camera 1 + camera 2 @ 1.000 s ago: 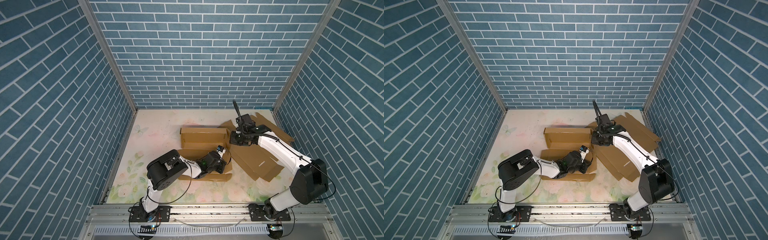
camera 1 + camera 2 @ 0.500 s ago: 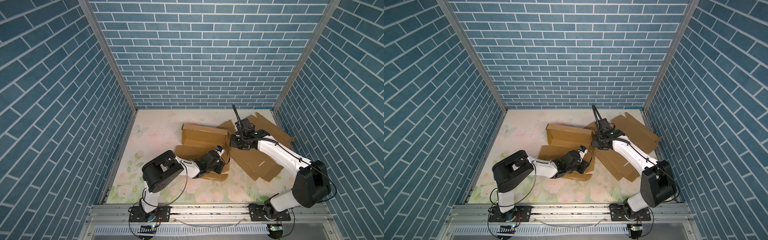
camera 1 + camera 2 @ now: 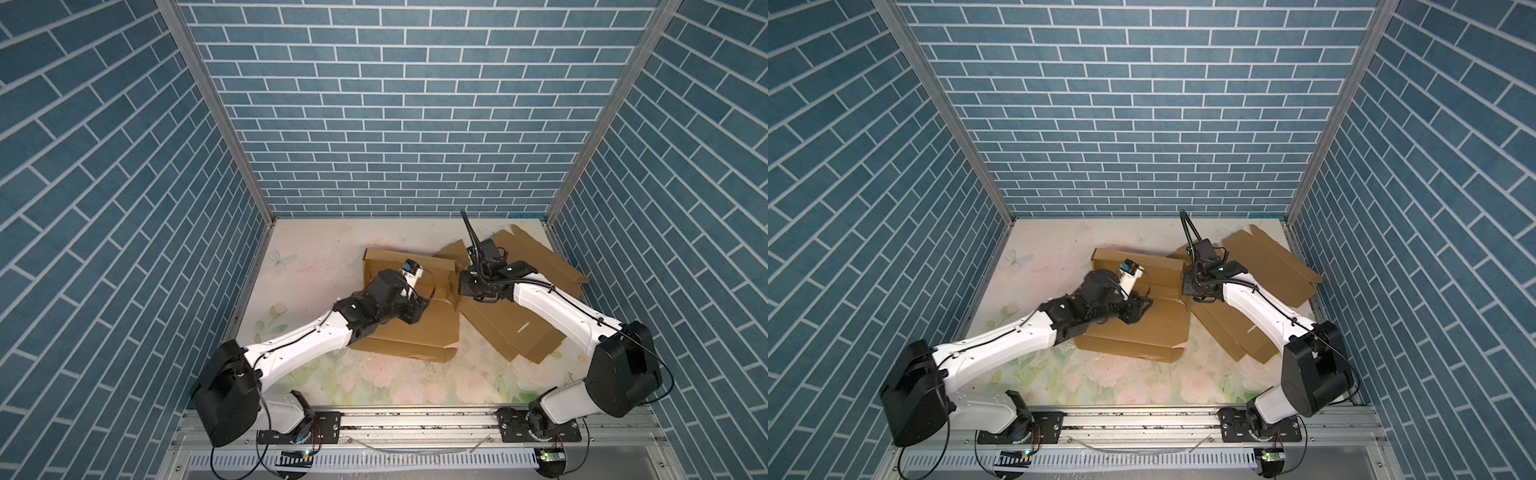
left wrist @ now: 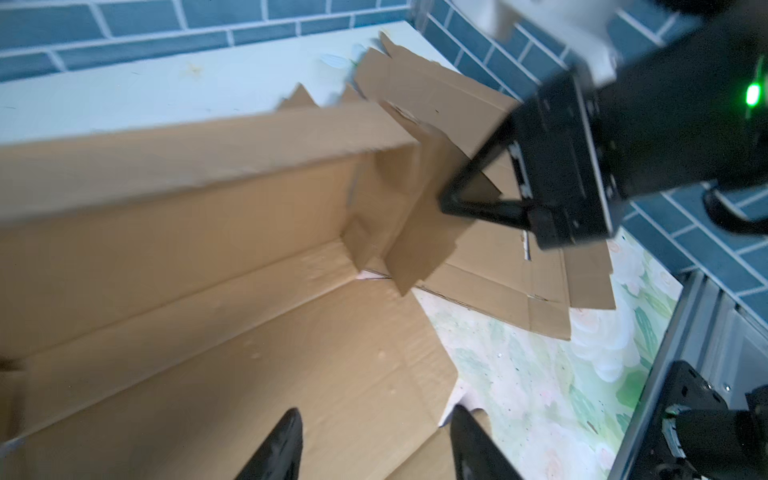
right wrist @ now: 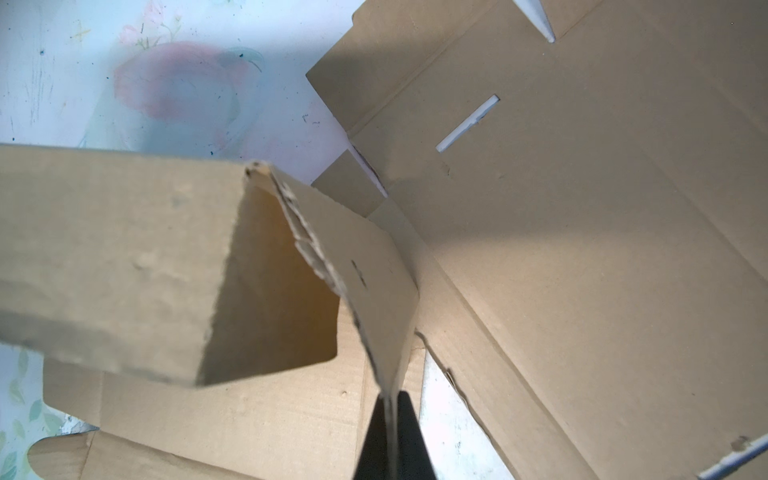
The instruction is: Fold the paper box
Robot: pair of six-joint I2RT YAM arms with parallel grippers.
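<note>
Looks like a robot lab test cell: brick-print wall panels (image 3: pixel 395 124) on 3 sides, alu corner posts (image 3: pixel 219 112), floral-print tabletop (image 3: pixel 374 382). Left arm (image 3: pixel 299 345) & right arm (image 3: pixel 552 307) are bolted to an alu rail (image 3: pixel 415 420) along the tabletop's front edge. Slotted cable duct (image 3: pixel 415 460) sits below, w/ a green-lit board (image 3: pixel 550 457).

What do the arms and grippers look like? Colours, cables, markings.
Both alike: the left arm and right arm have white links, bulky black joint housings and black cables running along the links. The left gripper and right gripper are black with tapered fingers. A green light glows on the right wrist unit. No readable lettering.
</note>
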